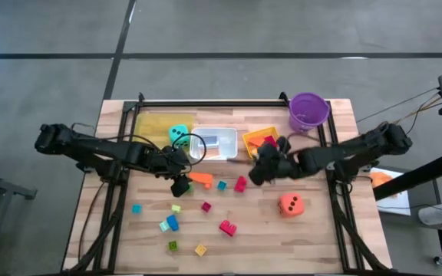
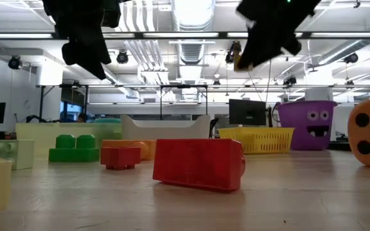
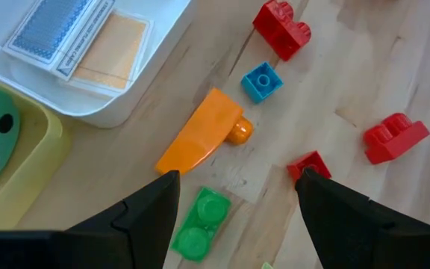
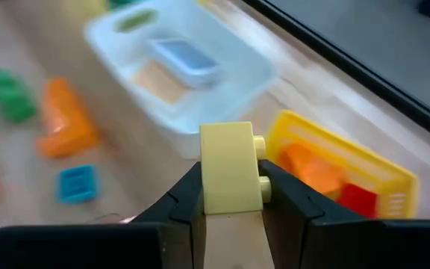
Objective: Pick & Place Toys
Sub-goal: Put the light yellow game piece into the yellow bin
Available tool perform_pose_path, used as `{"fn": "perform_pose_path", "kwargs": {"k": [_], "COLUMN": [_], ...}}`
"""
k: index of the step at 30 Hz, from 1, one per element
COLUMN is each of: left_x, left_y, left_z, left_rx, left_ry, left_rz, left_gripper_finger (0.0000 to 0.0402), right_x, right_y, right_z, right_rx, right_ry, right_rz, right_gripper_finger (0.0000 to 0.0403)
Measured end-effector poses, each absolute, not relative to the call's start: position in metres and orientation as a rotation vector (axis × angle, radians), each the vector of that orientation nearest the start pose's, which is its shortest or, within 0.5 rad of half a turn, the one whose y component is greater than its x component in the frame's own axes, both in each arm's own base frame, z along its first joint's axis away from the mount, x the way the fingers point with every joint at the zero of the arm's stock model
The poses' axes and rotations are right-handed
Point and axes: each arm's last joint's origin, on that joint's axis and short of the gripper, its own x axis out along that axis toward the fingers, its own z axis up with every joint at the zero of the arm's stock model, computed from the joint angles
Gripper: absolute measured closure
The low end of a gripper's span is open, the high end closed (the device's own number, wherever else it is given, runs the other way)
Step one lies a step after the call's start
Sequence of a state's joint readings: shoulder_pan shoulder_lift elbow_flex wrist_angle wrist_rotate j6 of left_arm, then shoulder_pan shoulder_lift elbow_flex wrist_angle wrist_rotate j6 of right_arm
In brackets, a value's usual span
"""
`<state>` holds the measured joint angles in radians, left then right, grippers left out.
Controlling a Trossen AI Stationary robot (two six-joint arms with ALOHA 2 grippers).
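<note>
two arms up over mid-table. you've got some sorted: teal die (image 1: 178,133) in the yellow tray (image 1: 153,123), cards (image 1: 218,140) in the white tray (image 1: 222,154), orange and red bits in the yellow basket (image 1: 260,136). left to do: orange die (image 1: 291,204) near right, orange wedge (image 1: 201,179), about ten small blocks loose on the table (image 1: 313,230). your right gripper (image 4: 234,196) is clenched on a pale yellow block (image 4: 228,167), raised just near of the basket. your left gripper (image 3: 234,196) is released, empty, hovering with the green block (image 3: 200,223) between its fingers, wedge just beyond.
</note>
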<state>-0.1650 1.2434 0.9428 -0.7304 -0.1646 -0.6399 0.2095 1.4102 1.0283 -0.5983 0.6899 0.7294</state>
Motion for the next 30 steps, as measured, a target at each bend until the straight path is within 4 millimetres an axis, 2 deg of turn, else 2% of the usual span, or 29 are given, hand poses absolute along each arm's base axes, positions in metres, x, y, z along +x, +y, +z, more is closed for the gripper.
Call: {"fn": "perform_pose_path", "kwargs": {"k": [7,14,24,30], "left_x": [0.234,0.234,0.234,0.234], "left_y": [-0.034,-0.034,-0.034,-0.034], "left_z": [0.256,0.256,0.255,0.255], "left_rx": [-0.407,-0.404,-0.400,-0.399], "left_ry": [0.975,0.975,0.976,0.976], "left_rz": [0.319,0.317,0.316,0.319], "left_gripper_finger": [0.0136,0.0136,0.0136,0.0136], "right_x": [0.275,0.286,0.302,0.313], "right_y": [-0.018,-0.057,-0.081,-0.083], "right_z": [0.231,0.198,0.162,0.154], "right_rx": [0.289,0.403,0.425,0.396], "right_ry": [0.774,0.863,0.974,0.985], "right_rz": [-0.835,-0.810,-0.797,-0.775], "right_gripper_finger": [0.0316,0.0316,0.0316,0.0316]}}
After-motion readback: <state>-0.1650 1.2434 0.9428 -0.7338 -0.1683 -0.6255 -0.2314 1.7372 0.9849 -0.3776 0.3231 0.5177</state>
